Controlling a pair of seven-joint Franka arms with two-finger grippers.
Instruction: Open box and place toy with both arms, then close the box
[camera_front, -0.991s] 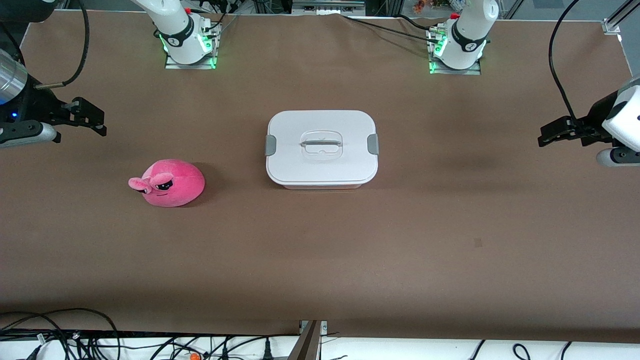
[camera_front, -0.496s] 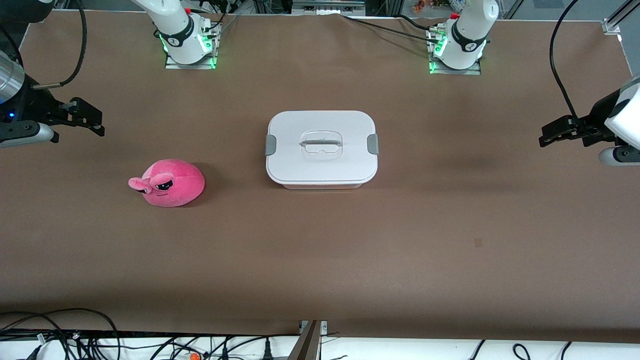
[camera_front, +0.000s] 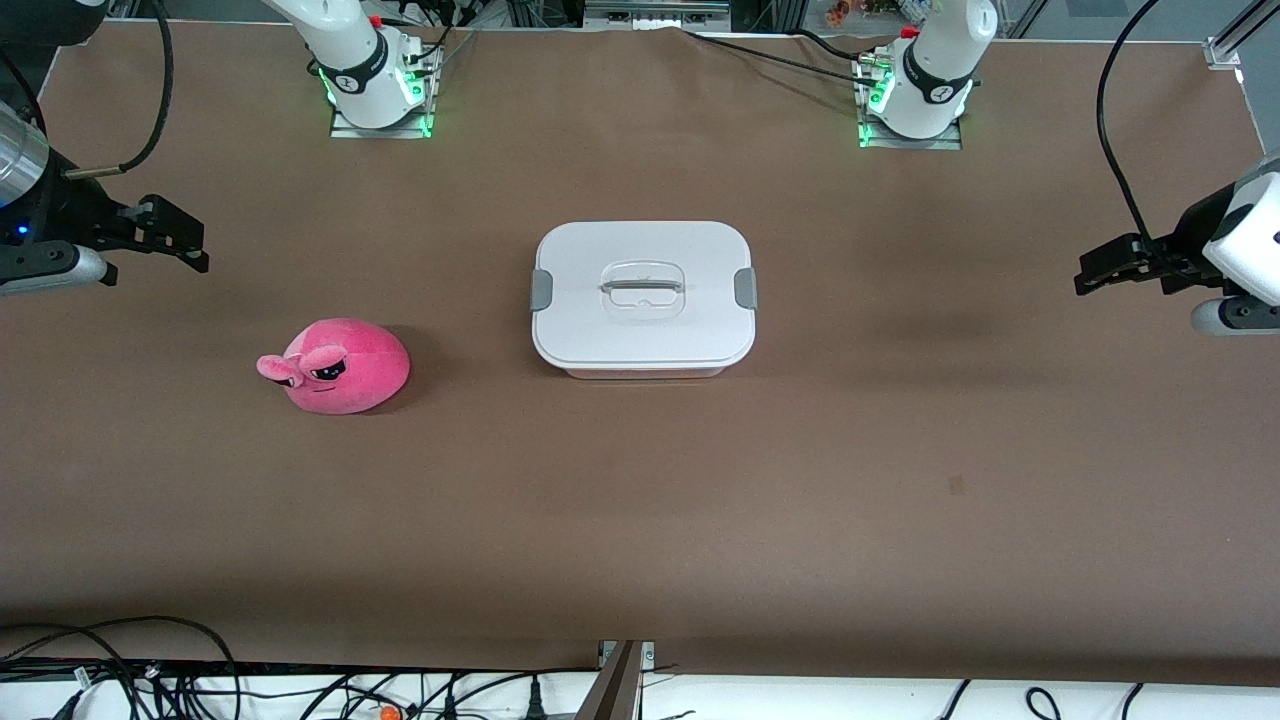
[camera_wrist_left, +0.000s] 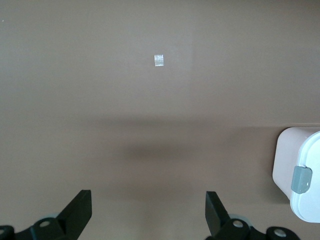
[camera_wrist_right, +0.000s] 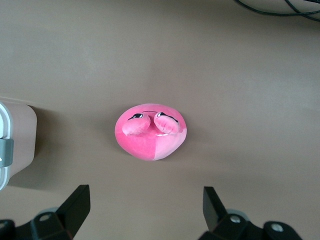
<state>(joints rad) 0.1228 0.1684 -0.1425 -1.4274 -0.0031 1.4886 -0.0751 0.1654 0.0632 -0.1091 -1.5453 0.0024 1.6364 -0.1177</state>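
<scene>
The box sits mid-table with its flat white lid on, grey clips at both ends and a clear recessed handle in the centre. One clipped end of the box shows in the left wrist view, and another end of the box in the right wrist view. The pink plush toy lies on the table toward the right arm's end, slightly nearer the front camera than the box; the toy also appears in the right wrist view. My right gripper hangs open above bare table at its end. My left gripper hangs open at the other end, nothing held.
Brown cloth covers the table. The arm bases stand along the edge farthest from the front camera. Cables hang off the nearest edge. A small pale tape mark lies on the cloth.
Both grippers shifted only slightly; the box and toy have not moved.
</scene>
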